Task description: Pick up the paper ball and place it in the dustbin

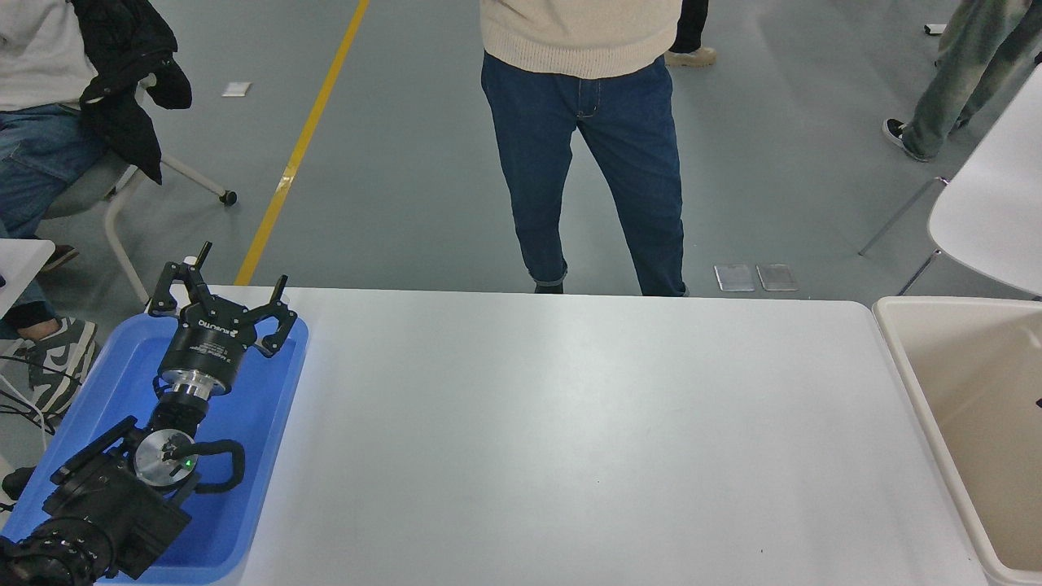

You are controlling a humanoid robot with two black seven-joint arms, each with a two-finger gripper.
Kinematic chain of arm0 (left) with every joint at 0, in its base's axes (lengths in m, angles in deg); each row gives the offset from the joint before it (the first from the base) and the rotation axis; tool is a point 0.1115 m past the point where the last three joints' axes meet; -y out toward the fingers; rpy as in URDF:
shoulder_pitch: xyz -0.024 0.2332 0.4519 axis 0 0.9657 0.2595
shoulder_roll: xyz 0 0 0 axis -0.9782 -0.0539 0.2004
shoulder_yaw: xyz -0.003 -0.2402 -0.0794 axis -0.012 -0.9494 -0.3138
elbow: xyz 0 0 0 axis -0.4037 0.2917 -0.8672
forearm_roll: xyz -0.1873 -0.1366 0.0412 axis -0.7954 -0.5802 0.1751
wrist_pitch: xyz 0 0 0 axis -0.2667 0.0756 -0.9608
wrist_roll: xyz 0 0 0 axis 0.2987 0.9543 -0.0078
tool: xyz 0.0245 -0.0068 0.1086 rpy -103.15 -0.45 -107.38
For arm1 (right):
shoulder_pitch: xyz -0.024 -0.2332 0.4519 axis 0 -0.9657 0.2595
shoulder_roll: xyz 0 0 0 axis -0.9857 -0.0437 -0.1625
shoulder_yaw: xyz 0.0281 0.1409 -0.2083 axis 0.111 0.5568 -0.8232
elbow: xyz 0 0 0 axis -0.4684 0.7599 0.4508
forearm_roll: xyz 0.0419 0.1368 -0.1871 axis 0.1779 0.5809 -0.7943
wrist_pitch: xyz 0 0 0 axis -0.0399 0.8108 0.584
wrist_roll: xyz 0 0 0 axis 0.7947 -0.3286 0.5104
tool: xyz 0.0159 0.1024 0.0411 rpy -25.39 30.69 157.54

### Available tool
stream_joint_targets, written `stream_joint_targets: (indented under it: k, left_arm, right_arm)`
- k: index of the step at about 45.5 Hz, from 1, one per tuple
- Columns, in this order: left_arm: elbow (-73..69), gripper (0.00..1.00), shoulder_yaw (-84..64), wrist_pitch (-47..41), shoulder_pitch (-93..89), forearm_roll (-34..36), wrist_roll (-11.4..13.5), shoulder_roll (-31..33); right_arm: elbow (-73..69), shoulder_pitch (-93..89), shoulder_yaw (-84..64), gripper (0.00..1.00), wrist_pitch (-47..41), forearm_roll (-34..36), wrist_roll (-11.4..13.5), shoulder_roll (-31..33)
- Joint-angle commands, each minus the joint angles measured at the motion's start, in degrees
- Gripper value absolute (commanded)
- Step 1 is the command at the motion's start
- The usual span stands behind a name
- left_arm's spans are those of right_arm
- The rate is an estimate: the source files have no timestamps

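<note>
The paper ball is out of view; it shows neither on the white table (586, 439) nor in the visible part of the dustbin. The dustbin (894, 352), cream-beige with a thick pale rim, stands at the table's right end and is cut off by the picture's edge. My left gripper (229, 286) is parked open over the blue tray (269, 423) at the lower left, holding nothing. My right gripper is out of view; only a tiny dark sliver (1039, 401) touches the right edge over the dustbin.
A person in blue jeans (590, 163) stands close behind the table's far edge. A seated person and a chair (98, 187) are at the far left. A white chair stands at the far right.
</note>
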Motion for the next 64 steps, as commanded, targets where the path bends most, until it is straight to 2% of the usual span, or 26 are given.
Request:
stream_joint_targets:
  k: [1, 19, 24, 28, 35, 40, 49, 56, 60, 62, 64]
  left_arm:
    - [0.0, 1.00, 0.0, -0.1, 0.0, -0.1, 0.0, 0.0]
    - [0.0, 1.00, 0.0, 0.0, 0.0, -0.1, 0.0, -0.1]
    - [0.0, 1.00, 0.0, 0.0, 0.0, -0.1, 0.0, -0.1]
    - [0.0, 1.00, 0.0, 0.0, 0.0, 0.0, 0.0, 0.0]
    - [0.0, 1.00, 0.0, 0.0, 0.0, -0.1, 0.0, 0.0]
    - [0.0, 1.00, 0.0, 0.0, 0.0, -0.1, 0.0, 0.0]
    - [0.0, 1.00, 0.0, 0.0, 0.0, -0.1, 0.0, -0.1]
    - [0.0, 1.00, 0.0, -0.1, 0.0, -0.1, 0.0, -0.1]
    - [0.0, 1.00, 0.0, -0.1, 0.0, -0.1, 0.0, -0.1]
    - [0.0, 1.00, 0.0, -0.1, 0.0, -0.1, 0.0, -0.1]
    - [0.0, 1.00, 0.0, -0.1, 0.0, -0.1, 0.0, -0.1]
  right_arm:
    - [0.1, -0.4, 0.3, 0.99, 3.4, -0.1, -0.1, -0.3]
    - [-2.8, 1.3, 1.4, 1.00, 2.8, -0.1, -0.1, 0.6]
    - [-7.5, 3.4, 6.8, 1.00, 2.8, -0.1, -0.1, 5.6]
    - [-12.3, 4.3, 14.4, 1.00, 2.7, -0.1, -0.1, 7.8]
    - [-20.2, 3.3, 44.6, 1.00, 2.5, -0.4, -0.1, 12.3]
    - [-25.7, -1.8, 62.0, 1.00, 2.0, -0.5, -0.1, 12.5]
    - [-36.9, -5.9, 77.4, 1.00, 1.2, -0.4, -0.1, 12.9]
    - [-44.8, -11.1, 87.2, 1.00, -3.0, -0.7, -0.4, 11.4]
    - [-46.7, -13.2, 92.7, 1.00, -3.6, -2.2, -2.3, 8.0]
    - [-47.5, -14.1, 94.9, 1.00, -3.7, -4.8, -4.7, 5.9]
    - [-48.1, -14.8, 96.9, 1.00, -3.8, -7.4, -8.3, 4.2]
